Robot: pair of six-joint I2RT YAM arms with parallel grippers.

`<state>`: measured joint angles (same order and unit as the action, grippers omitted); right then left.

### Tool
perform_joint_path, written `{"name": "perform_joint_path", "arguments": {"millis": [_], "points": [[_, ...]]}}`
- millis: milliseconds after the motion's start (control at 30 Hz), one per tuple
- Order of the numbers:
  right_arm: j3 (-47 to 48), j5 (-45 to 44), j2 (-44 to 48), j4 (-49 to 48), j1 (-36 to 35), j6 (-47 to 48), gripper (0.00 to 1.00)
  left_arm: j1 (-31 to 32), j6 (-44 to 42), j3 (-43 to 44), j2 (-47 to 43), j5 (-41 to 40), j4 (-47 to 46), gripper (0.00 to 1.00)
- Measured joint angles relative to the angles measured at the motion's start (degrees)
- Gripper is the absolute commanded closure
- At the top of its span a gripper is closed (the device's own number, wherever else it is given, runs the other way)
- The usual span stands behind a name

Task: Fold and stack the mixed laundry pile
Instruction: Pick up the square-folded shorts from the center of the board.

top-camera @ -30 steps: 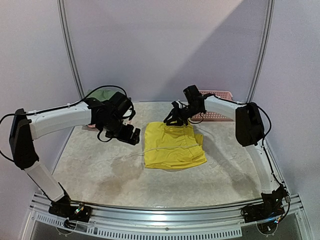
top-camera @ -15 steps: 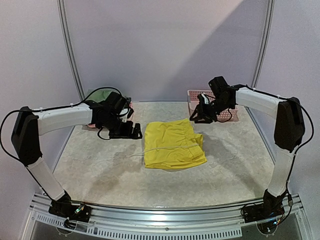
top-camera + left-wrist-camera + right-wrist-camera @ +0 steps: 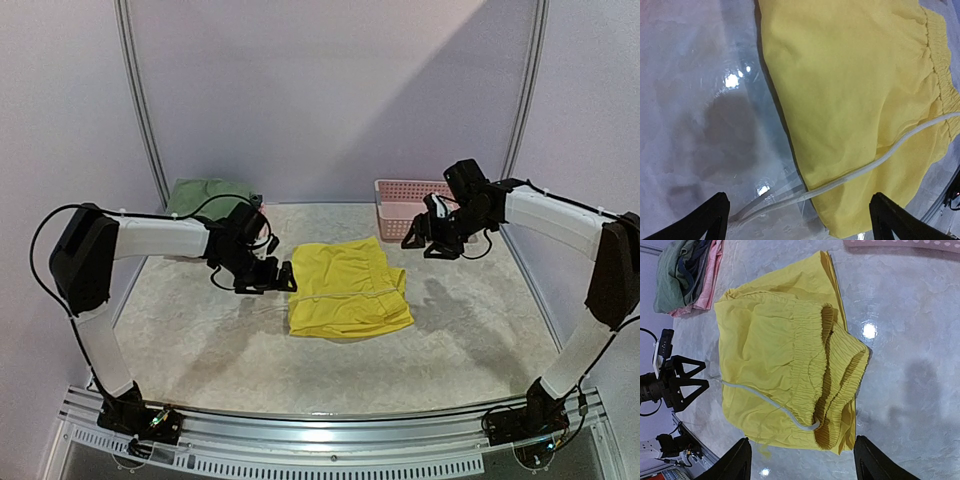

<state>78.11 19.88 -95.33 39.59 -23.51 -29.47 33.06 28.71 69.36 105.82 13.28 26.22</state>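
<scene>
Matt cloth shorts [image 3: 345, 290] lie on glossy table [image 3: 200, 340].

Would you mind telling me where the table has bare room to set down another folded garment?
The widest bare patch lies between the yellow shorts and the table's near rail. More bare marble lies right of the shorts. The far edge is crowded: the garment stack at left, the pink basket at right, and the left gripper beside the shorts.

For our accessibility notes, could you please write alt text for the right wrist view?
Folded yellow shorts lie on a marbled table, a white drawstring trailing across them. The right gripper, open and empty, frames the bottom edge; the open left gripper is beside the shorts, with green and pink garments in the corner.
</scene>
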Motion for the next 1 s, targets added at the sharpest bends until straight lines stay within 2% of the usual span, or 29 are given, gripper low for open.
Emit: {"name": "perform_joint_path", "arguments": {"millis": [400,667,833,933,1000], "points": [[-1.7,-0.7,0.1,0.3,0.0,-0.7,0.28,-0.1,0.5,3.0,7.2,3.7,-3.1,0.01],[-2.6,-0.7,0.6,0.3,0.0,-1.4,0.27,-0.1,2.3,9.5,13.2,7.2,-6.5,0.14],[-3.1,-0.7,1.0,0.5,0.0,-1.5,0.27,-0.1,4.3,13.7,17.5,10.4,-9.6,0.32],[-3.5,-0.7,1.4,0.7,0.0,-1.6,0.27,0.2,5.0,17.0,20.5,12.4,-10.8,0.5],[-3.7,-0.7,1.4,0.8,0.0,-1.6,0.27,0.3,6.1,18.4,22.1,13.2,-11.6,0.65]]}}
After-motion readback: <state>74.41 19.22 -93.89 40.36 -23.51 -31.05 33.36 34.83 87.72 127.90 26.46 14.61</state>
